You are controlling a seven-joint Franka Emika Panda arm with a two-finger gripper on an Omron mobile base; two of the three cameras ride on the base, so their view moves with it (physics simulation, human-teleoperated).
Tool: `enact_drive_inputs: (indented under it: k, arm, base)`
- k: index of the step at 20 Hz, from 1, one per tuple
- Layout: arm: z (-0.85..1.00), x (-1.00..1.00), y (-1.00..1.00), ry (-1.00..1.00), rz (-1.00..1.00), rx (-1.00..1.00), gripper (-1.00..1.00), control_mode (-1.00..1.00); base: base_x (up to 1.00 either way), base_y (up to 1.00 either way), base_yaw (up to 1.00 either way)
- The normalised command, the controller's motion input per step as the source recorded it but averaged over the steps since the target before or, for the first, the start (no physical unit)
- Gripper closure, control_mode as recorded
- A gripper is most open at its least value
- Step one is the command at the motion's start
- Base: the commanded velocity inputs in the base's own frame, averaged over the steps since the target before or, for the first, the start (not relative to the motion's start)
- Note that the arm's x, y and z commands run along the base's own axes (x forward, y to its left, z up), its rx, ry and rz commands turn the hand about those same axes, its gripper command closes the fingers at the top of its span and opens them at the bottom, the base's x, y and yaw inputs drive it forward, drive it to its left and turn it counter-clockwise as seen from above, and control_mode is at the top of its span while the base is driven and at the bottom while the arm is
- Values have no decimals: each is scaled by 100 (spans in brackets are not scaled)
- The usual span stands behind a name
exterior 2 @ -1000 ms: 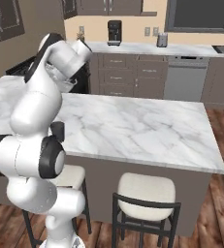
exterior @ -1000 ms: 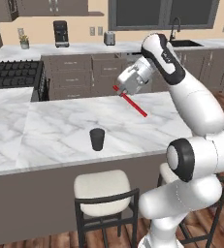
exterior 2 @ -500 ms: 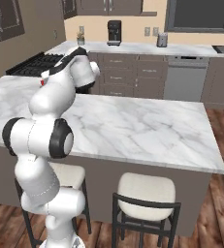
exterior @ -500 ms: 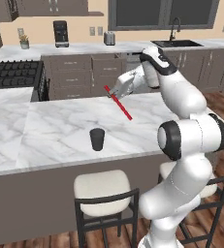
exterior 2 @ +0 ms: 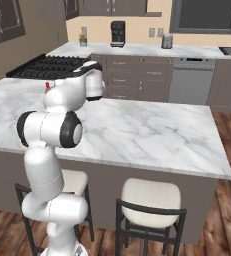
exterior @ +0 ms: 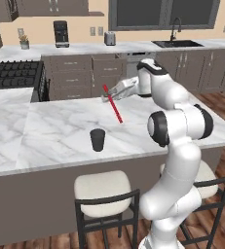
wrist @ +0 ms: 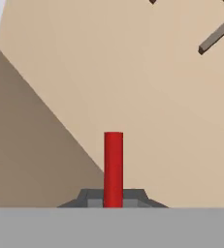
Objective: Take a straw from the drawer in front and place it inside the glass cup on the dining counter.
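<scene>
Straw (exterior: 113, 104) in hand: we see the thin red stick clamped near its upper end by the gripper (exterior: 107, 97), whose jaws are clenched on it. In the left base view the straw slants from about eleven o'clock at the grasp down toward five o'clock, its lower tip hanging above the white marble dining counter (exterior: 55, 136) without clearly touching it. We find the glass cup (exterior: 98, 140), a dark tapered tumbler, standing upright on that counter, at roughly seven o'clock from the straw's lower tip and apart from it. The white arm (exterior: 177, 126) rises at the right of this view and reaches leftward over the slab.

In the right base view we make out a small red bit of the straw (exterior 2: 48, 85) at the left of the arm's elbow, above the counter (exterior 2: 152, 135); the cup is hidden there.

In the hand view the straw (wrist: 113, 167) rises straight toward twelve o'clock from between the dark fingertips (wrist: 91, 197), against a tan wall.

Two cream stools (exterior: 104, 187) stand against the counter's near side, and a stove (exterior: 11, 73) sits at ten o'clock beyond it.
</scene>
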Motion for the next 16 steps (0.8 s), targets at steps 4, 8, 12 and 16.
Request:
enact_drive_inputs:
  k: [4, 8, 12, 16]
  arm:
    - [-7, 11, 0, -7, 11, 35, 100, -100]
    - [-3, 0, 0, -12, 7, 33, 100, -100]
    - [-7, 0, 2, -15, 3, 23, 100, -100]
    - [-15, 0, 0, -19, 1, 16, 100, -100]
  base:
    - [0, 0, 0]
    - [0, 0, 0]
    - [0, 0, 0]
    - [0, 0, 0]
